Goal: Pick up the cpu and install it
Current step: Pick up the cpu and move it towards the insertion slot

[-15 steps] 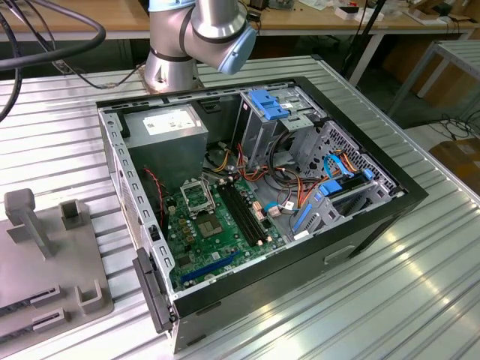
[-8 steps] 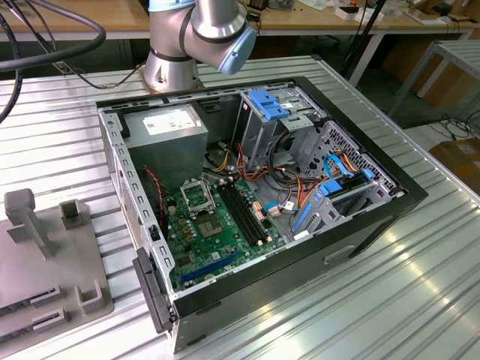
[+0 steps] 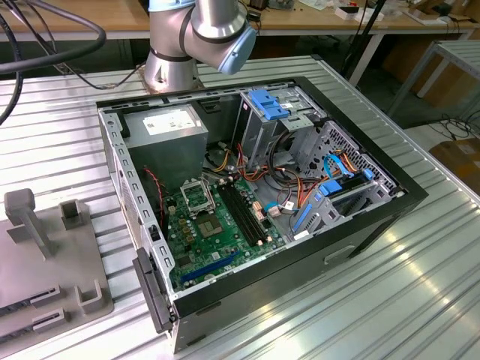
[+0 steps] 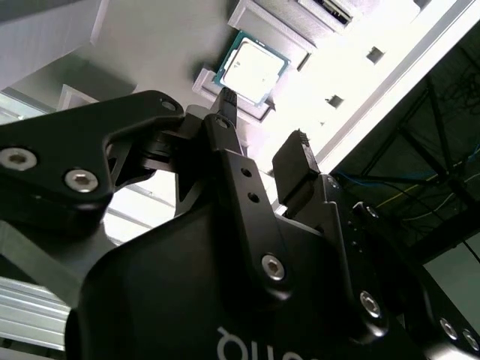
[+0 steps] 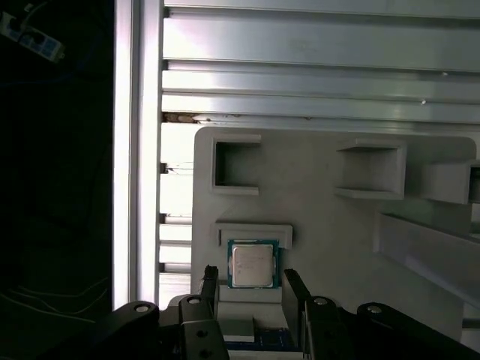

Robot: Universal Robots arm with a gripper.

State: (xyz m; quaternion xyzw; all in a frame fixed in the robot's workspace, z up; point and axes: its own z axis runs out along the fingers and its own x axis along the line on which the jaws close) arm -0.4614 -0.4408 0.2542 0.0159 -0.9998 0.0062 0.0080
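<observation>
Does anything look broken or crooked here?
Nothing stands out. In the first wrist view the cpu lies flat and square in its holder on the grey tray, with the gripper open close by. In the exterior view the computer case lies open, with nothing spilled out.

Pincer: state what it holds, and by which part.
Nothing. The pincer is open, poised over the cpu, which lies in its seat on the grey tray.
</observation>
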